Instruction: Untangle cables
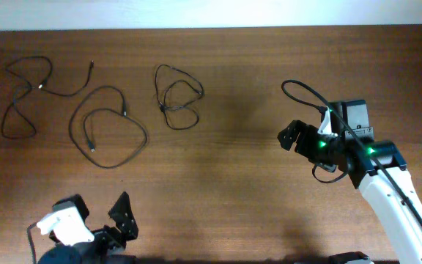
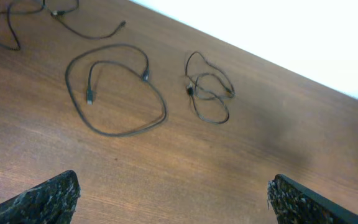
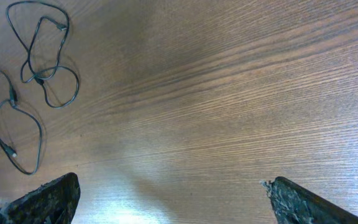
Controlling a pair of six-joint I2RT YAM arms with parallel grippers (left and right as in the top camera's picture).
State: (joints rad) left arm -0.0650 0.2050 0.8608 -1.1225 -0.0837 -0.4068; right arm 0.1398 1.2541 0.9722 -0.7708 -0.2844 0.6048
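Lying apart, three thin black cables (image 1: 108, 88) form separate loose loops.

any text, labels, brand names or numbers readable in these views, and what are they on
None can be read.
The cables and the wooden table carry no print.
The right arm shows plain green lights and a small label, with markings too tiny to read.

3 separate cables (image 2: 89, 96) lie on the wooden table (image 2: 260, 155) beyond wide-spread fingers (image 2: 48, 199).
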